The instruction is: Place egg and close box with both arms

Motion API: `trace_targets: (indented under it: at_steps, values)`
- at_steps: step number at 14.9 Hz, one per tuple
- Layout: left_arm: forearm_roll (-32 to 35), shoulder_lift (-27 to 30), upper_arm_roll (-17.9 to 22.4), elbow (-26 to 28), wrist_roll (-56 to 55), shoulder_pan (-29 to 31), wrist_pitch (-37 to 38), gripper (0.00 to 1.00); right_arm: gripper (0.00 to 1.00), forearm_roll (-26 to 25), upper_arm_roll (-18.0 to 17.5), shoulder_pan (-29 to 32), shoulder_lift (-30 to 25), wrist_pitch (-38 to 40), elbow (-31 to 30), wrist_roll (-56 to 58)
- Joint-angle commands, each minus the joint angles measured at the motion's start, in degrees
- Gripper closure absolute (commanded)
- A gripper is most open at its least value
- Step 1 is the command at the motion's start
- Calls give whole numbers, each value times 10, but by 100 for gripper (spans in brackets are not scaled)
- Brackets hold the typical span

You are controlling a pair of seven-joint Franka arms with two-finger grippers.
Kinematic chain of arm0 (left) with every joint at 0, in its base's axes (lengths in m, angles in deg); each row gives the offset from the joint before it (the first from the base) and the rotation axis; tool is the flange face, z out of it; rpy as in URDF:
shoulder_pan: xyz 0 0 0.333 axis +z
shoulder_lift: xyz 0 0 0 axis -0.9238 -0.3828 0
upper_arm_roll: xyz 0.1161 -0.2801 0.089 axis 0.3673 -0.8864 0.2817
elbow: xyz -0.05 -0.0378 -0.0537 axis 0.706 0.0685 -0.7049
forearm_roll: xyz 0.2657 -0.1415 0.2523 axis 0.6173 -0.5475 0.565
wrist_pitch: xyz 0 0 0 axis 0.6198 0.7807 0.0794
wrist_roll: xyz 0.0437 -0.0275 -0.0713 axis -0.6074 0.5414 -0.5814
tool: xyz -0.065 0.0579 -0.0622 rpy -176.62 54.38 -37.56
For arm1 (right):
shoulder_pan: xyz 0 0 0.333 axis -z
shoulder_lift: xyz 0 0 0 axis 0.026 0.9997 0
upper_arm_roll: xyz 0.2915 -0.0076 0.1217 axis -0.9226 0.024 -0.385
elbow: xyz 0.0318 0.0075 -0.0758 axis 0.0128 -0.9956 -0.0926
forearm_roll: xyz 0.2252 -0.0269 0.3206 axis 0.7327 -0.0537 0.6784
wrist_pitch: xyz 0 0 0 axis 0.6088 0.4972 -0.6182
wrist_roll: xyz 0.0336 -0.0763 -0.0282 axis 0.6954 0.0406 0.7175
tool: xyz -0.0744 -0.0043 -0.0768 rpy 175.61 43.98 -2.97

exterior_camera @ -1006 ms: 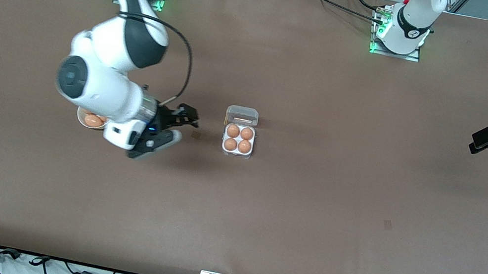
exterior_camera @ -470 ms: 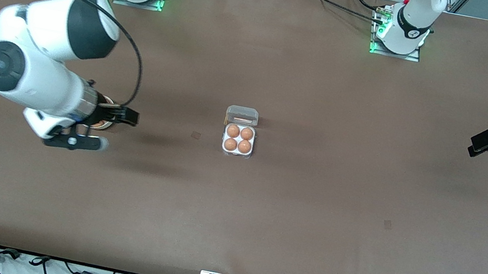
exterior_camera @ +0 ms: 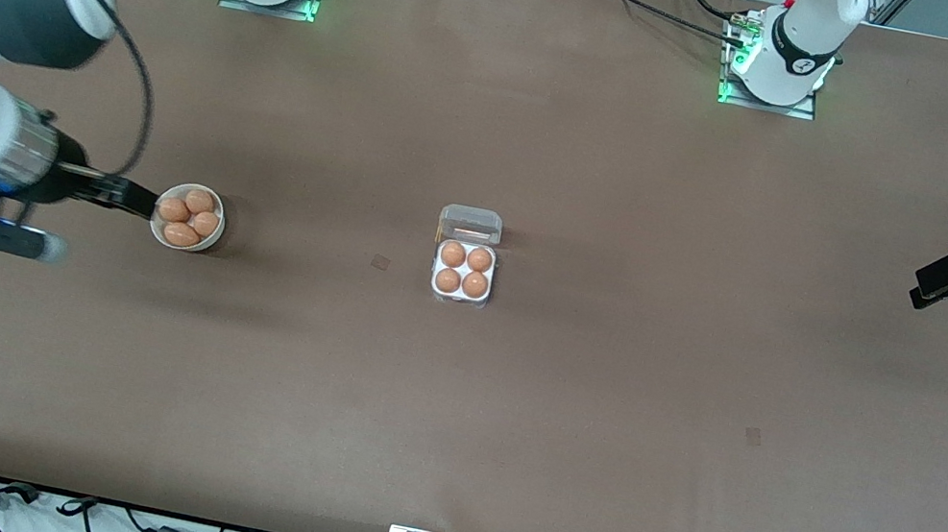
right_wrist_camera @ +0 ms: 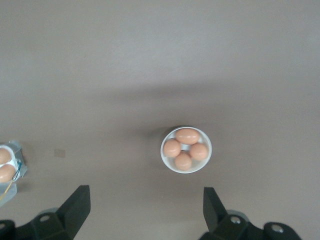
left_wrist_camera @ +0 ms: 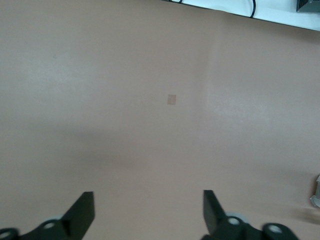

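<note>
Four eggs (exterior_camera: 464,269) fill the lid-up box (exterior_camera: 461,281) — no readable labels — left tool (left_wrist_camera: 148,212) and right tool (right_wrist_camera: 146,207) released

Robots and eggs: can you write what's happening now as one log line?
white four-cell egg carton: full, clear lid open | round white bowl: four brown eggs | right claw: open, above bowl | left claw: open, waiting

Your right gripper (right_wrist_camera: 144,210) and left gripper (left_wrist_camera: 148,212) both hang high, fingers spread (nothing held).
</note>
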Motion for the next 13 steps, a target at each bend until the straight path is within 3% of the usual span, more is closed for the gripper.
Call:
trace_targets:
  at_steps: [1, 3, 8, 9, 11, 13]
  values:
    - [1, 1, -3, -10, 5, 2, 27, 55, 0, -4, -11, 59, -37, 5, -9, 17]
    - [-6, 5, -3, -10, 4, 2, 37, 67, 0, -5, -12, 75, -48, 5, -6, 76]
    - [-51, 5, 0, -11, 4, 4, 34, 79, 0, -8, -11, 91, -86, 17, -27, 91]
    - [-52, 5, 2, -11, 4, 4, 34, 79, 0, -9, -12, 91, -109, 11, -59, 90]
    - [-50, 6, 2, -11, 5, 4, 38, 93, 0, -18, -13, 90, -165, -20, -138, 91]
    - [-47, 12, -3, -10, 4, 3, 40, 95, 0, -37, -14, 86, -206, -36, -191, 103]
